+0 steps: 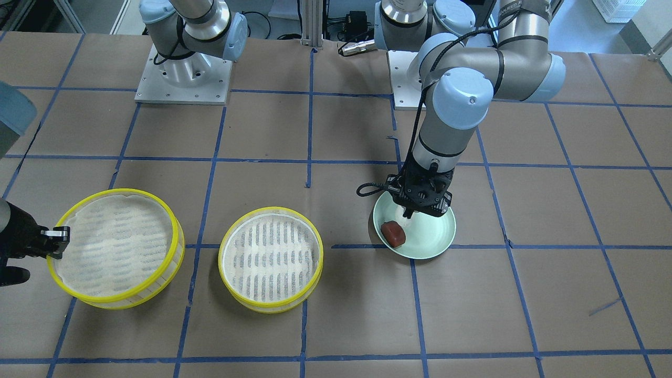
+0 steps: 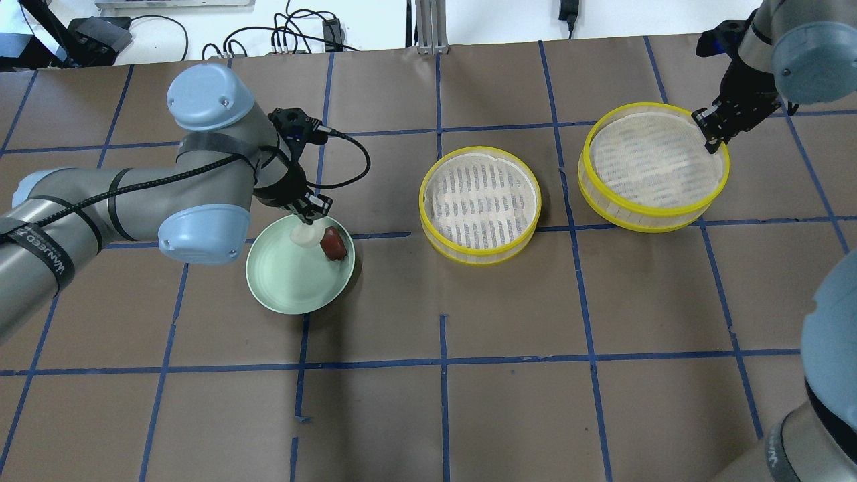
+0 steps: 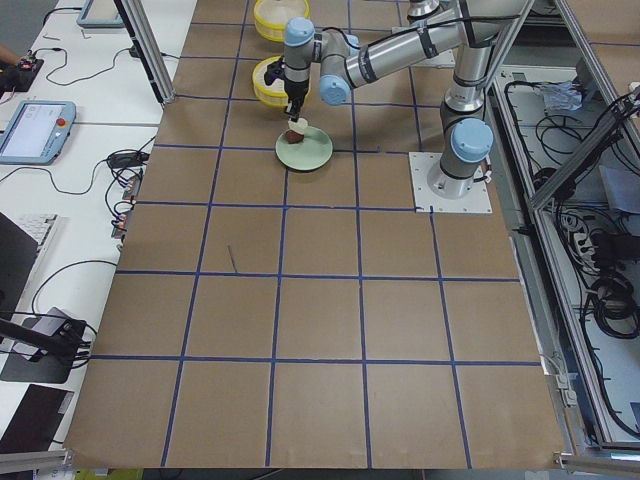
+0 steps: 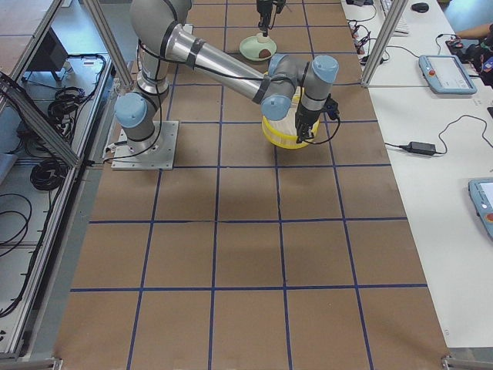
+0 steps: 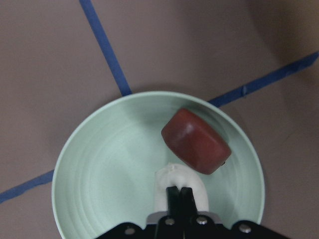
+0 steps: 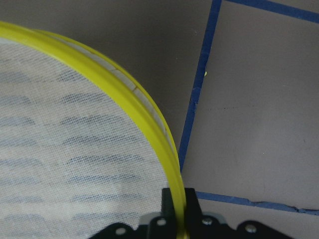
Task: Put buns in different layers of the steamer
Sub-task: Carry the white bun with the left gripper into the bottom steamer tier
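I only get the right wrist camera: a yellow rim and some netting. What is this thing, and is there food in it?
Observer: It's a round steamer tray, and it's empty.
Visitor: Just the one?
Observer: No, a second tray sits apart beside it, also empty.
Visitor: So where's the food?
Observer: On a green plate: a reddish-brown bun; the left fingers hold a white bun above it.

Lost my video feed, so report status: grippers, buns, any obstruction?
Left gripper shut on white bun, above the plate; brown bun on the plate. Right gripper clamped on outer tray rim. Middle tray empty, nothing between it and plate.
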### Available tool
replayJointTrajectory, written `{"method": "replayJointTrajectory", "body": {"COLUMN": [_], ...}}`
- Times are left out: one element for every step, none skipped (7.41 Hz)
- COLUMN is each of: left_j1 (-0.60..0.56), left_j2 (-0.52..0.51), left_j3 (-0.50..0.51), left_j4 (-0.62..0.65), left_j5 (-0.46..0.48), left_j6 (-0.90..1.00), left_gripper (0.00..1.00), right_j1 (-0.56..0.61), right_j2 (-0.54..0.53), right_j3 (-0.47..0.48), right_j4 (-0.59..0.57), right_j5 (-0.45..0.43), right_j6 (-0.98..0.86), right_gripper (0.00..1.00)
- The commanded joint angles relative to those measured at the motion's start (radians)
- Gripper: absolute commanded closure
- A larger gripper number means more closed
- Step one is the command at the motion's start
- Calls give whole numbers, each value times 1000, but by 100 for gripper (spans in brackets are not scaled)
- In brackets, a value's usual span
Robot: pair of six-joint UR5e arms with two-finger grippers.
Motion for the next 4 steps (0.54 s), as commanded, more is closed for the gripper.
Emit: {"method": "replayJointTrajectory", "body": {"left_j1": [-87, -137, -191, -232], "left_j2": [-12, -23, -42, -75], "left_j3": [143, 170, 185, 209], "left_j4": [-97, -104, -90, -76], "left_j5": [-8, -22, -42, -43], "left_j6": [-223, -331, -433, -513], "left_gripper": [96, 96, 96, 96], "right_j1": [0, 0, 0, 0], "right_j2": [0, 2, 0, 0], "right_j3": [2, 2, 2, 2], "right_j4": [3, 3, 4, 6], "right_j5": [0, 0, 0, 0], "right_j6": [1, 1, 2, 2], "right_gripper": [92, 92, 92, 92]}}
